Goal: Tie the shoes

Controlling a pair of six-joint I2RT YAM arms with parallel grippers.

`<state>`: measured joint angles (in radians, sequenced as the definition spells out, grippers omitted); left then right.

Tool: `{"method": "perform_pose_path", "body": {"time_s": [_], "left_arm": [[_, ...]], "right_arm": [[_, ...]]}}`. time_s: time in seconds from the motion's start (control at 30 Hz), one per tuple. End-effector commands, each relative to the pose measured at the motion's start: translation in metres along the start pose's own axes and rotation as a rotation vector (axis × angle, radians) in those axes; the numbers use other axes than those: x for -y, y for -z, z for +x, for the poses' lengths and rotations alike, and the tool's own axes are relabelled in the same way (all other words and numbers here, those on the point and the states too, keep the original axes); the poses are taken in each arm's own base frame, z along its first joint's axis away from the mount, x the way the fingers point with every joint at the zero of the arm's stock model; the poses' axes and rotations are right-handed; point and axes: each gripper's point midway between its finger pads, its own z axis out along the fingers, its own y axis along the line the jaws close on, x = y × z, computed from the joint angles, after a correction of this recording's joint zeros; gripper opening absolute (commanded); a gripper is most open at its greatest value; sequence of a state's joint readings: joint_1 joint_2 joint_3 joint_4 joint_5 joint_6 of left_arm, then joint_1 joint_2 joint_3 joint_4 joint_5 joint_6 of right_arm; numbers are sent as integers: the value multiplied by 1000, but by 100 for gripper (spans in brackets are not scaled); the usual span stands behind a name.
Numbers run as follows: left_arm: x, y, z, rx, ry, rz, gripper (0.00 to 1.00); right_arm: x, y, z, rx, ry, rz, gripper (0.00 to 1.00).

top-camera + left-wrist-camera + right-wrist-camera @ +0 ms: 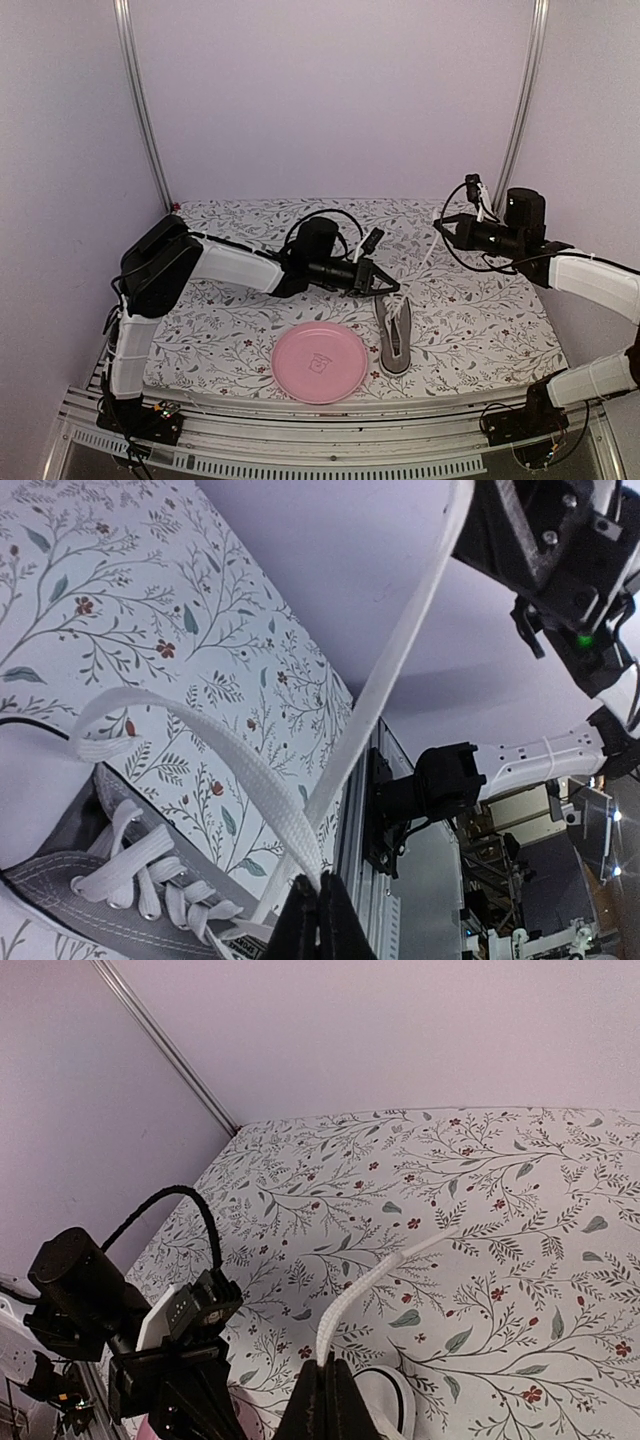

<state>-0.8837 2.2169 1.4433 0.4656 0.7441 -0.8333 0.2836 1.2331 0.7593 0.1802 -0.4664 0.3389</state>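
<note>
The grey shoe (394, 345) with white laces lies on the floral table cloth, toe toward the back, just right of the pink plate. My left gripper (393, 289) hovers over the toe end, shut on one white lace (200, 730) that arcs up slack from the shoe (50, 885) to the left gripper (320, 888). My right gripper (441, 229) is raised at the back right, shut on the other lace (425, 262), which runs taut (400, 650) from the shoe. That lace's stiff tip (390, 1265) sticks out past the right gripper (328, 1370). The white toe cap (385, 1400) shows below.
A pink plate (320, 362) sits at the front middle, its rim close to the shoe. The metal table rail (355, 810) and the right arm's base (440, 780) lie at the right edge. The left arm (150, 1350) reaches in below the right wrist.
</note>
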Motion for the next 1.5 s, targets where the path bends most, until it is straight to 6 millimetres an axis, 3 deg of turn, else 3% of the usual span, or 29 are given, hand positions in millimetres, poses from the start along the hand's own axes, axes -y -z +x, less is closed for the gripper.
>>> {"method": "perform_pose_path", "body": {"time_s": [0.0,0.27,0.53,1.17,1.47], "left_arm": [[29,-2,-2,-23,-109,117,0],[10,-13,2,-65,-112,68,3],[-5,-16,-5,-53,-115,25,5],[-17,-26,-6,-79,-115,30,20],[-15,-29,-8,-84,-121,43,18]], "right_arm": [[-7,-10,-15,12,32,-15,2],[-19,-27,-23,0,59,-66,2],[-23,-36,-16,-26,60,-97,2],[-25,-42,-9,-48,63,-117,2],[-26,-45,-7,-57,64,-126,2]]}}
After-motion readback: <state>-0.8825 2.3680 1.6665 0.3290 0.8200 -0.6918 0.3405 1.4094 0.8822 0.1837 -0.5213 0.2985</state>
